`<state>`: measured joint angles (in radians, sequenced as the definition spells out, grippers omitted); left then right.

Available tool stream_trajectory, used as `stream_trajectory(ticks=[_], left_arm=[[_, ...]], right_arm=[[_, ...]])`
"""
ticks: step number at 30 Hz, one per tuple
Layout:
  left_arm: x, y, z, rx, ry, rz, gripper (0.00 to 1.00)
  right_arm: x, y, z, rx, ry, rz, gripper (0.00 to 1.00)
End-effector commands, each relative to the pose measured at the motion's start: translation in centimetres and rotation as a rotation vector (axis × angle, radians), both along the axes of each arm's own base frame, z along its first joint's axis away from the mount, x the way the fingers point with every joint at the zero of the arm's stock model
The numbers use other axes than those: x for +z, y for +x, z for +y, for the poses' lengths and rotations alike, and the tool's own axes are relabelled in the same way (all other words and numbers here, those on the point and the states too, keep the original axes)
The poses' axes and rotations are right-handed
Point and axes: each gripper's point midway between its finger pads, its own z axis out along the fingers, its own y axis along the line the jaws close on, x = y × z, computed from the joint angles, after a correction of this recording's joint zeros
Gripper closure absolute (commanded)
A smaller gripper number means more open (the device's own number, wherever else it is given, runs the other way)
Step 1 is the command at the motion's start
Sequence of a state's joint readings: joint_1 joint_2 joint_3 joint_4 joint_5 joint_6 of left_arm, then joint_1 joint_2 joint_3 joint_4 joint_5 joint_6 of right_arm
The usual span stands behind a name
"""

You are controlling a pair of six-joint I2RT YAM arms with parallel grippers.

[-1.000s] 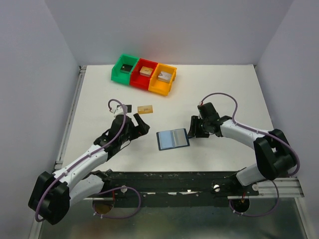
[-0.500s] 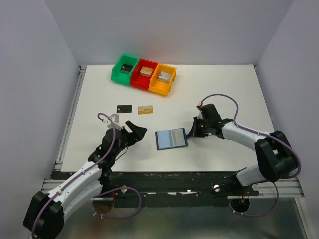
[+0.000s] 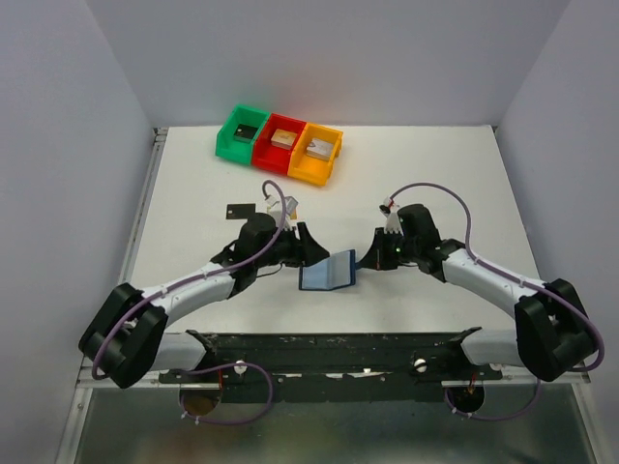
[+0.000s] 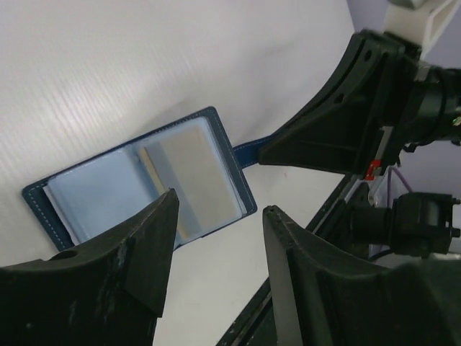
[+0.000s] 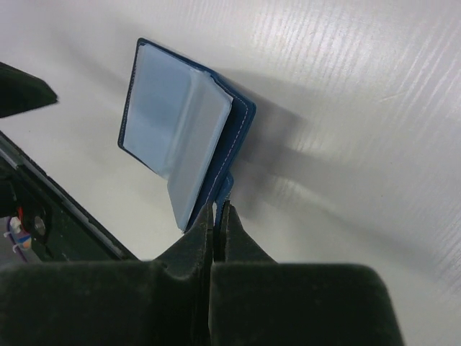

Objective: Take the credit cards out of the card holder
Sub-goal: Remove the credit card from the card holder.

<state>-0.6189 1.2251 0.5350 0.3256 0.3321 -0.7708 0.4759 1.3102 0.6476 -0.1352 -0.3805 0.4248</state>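
Left claw (image 3: 309,246) reached card holder (image 3: 326,274); left wrist reveals card (image 4: 198,176) inside, probably grey.

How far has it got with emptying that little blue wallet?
One black card lies out on the table. The right gripper pinches the card holder by its strap, while the open left gripper hovers over a pale card in its sleeve, yet to come out.

At the bottom of the left wrist view, the left fingers (image 4: 137,245) cover the lower edge of the card holder (image 4: 122,184), and you can't tell the colour of the card (image 4: 198,176) behind its cloudy sleeve. In the right wrist view, the holder's strap (image 5: 225,189) vanishes between the right fingers (image 5: 194,249). From above, the blocks (image 3: 283,139) in the bins (image 3: 271,160) are plain to make out.
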Motion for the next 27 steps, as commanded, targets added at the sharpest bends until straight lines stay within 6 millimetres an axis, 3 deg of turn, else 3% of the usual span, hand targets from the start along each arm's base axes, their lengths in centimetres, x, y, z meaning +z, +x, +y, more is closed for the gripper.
stream_trajectory(ticks=[1,9,27], left_arm=[[-0.7,-1.4,-3.0,-0.192,0.072,0.001,0.40],[-4.6,-1.3,-4.7,-0.259,0.160,0.093,0.46],[-6.6,-1.2,-6.2,-0.293,0.251,0.105,0.41]], right_arm=[[1.4,-0.1,0.5,0.051,0.033,-0.050,1.00],[2.8,0.1,1.1,0.064,0.069,-0.066,1.00],[4.2,0.1,1.6,0.079,0.109,-0.084,1.00]])
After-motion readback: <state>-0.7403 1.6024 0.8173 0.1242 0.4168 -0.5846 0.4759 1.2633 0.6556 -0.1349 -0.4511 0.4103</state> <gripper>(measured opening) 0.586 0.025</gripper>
